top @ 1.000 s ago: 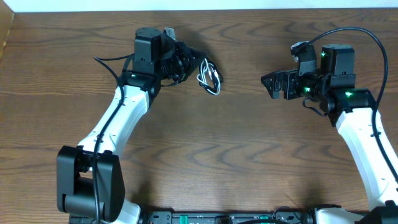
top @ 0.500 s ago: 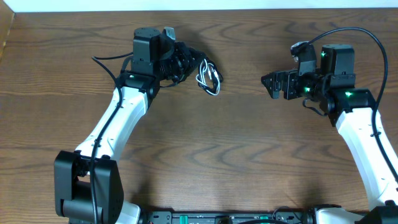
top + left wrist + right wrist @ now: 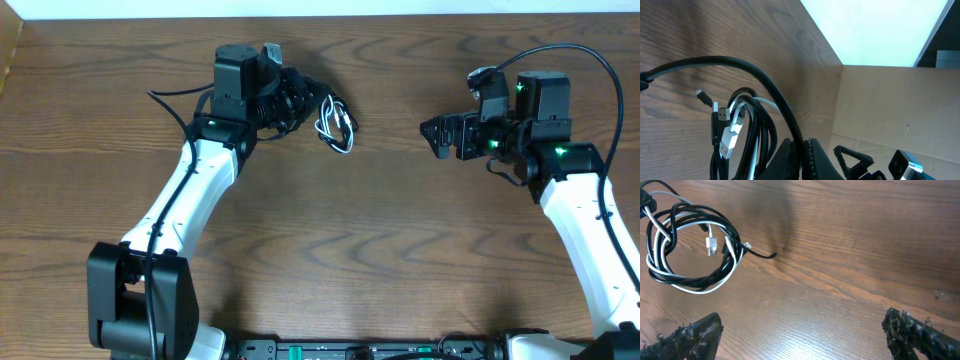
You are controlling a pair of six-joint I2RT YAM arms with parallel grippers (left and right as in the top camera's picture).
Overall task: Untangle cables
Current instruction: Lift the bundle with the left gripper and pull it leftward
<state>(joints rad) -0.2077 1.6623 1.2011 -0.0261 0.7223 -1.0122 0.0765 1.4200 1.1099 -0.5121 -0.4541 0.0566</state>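
The black and white cables (image 3: 336,126) hang as one tangled loop bundle from my left gripper above the wooden table, at the back near the centre. My left gripper (image 3: 303,101) sits just left of the bundle. In the left wrist view its jaws (image 3: 804,152) are shut on a strand of the black cable (image 3: 760,80), with the looped black and white cords and their plug ends (image 3: 729,135) hanging beside them. My right gripper (image 3: 438,137) is open and empty, to the right of the bundle and apart from it. In the right wrist view the bundle (image 3: 690,250) hangs beyond the spread fingers (image 3: 805,335).
The wooden table (image 3: 350,250) runs to a pale edge at the back. A thick black robot wire (image 3: 585,55) arcs above the right arm. A cardboard-coloured panel (image 3: 890,105) shows past the table edge in the left wrist view.
The left arm has shifted very slightly to the left with the cable in its grip. The bundle and the right arm have not moved.
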